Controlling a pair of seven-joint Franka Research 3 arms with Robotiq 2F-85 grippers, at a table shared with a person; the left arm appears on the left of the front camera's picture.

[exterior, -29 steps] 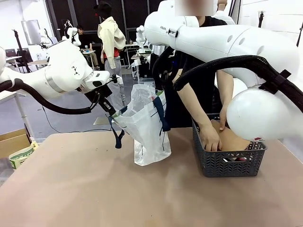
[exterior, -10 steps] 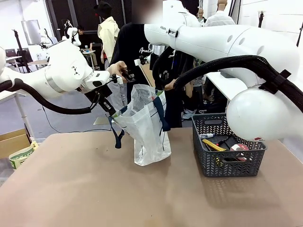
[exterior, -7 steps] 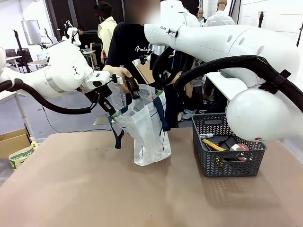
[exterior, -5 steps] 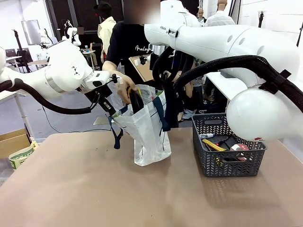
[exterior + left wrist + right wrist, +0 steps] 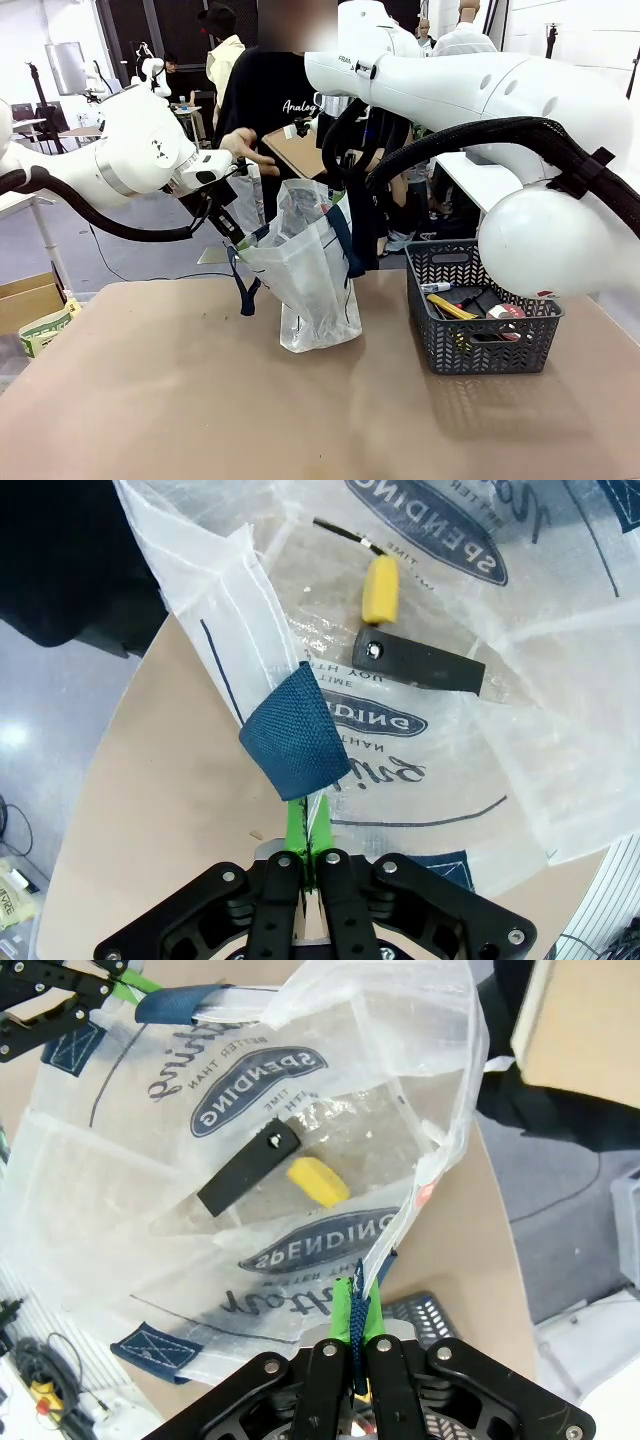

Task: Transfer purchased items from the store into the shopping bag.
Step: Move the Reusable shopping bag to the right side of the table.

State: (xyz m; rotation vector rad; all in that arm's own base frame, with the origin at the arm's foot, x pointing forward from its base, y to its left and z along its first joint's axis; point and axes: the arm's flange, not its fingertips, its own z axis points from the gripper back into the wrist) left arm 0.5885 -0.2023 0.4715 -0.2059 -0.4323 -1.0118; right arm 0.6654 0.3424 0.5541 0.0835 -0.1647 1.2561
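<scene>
The shopping bag (image 5: 318,285) stands upright on the table (image 5: 140,400), a little left of centre, with its mouth spread open. Its wall is translucent and crinkled and carries dark printed lettering. Through the mouth we see two goods lying on the bottom: a yellow piece (image 5: 380,592) with a thin black cord at one end, and a flat black bar (image 5: 418,665) just beside it, not touching it.

Left gripper (image 5: 308,815): the jaws are pressed together on a folded navy strap (image 5: 295,745) at the bag's rim, with a green pad on each side of the fabric. Right gripper (image 5: 357,1312): the jaws are likewise pressed together, pinching the second strap (image 5: 345,240), and the bag's rim rises straight out of the grip. In the front view we see the two arms holding opposite sides of the mouth, the left arm from the picture's left and the right arm reaching across from above.

The basket (image 5: 480,350) stands on the table to the right of the bag, near it but apart. It holds several small goods, among them a yellow pack (image 5: 455,308), a red-and-white pack (image 5: 505,312) and a white tube (image 5: 436,287).

A person stands at the far side behind the bag. One hand (image 5: 245,150) is open above the bag's left rim, close to the left arm's wrist. Beside it is a flat brown board (image 5: 300,152); we cannot tell whether it is a box or a loose sheet
</scene>
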